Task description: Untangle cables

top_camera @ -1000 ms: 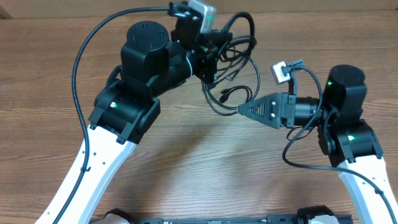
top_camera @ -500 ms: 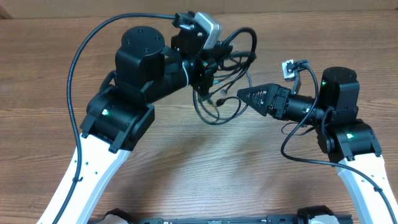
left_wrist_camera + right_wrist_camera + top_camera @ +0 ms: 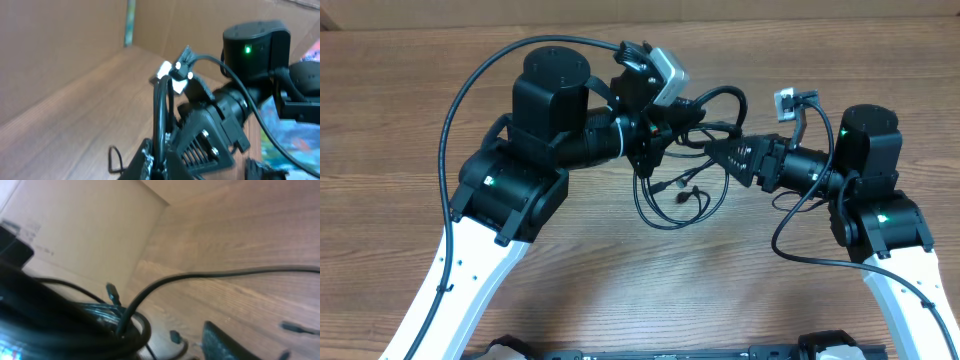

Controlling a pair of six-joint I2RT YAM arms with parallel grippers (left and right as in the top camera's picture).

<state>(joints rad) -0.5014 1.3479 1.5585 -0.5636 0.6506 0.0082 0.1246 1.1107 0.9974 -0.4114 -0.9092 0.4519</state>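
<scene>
Black cables (image 3: 677, 186) are bunched in the upper middle of the overhead view, between the two arms. Their loose loops with small plugs show just below, over the brown wooden table (image 3: 620, 290). The left gripper (image 3: 655, 140) is clenched on the bunch (in the left wrist view the cables (image 3: 160, 115) rise from between its fingers). The right gripper (image 3: 712, 152) points at the same bunch from the right and its tip is at the cables, but I cannot tell if it grasps one. In the right wrist view one dark finger (image 3: 225, 342) is at the bottom edge, and a cable crosses above it.
</scene>
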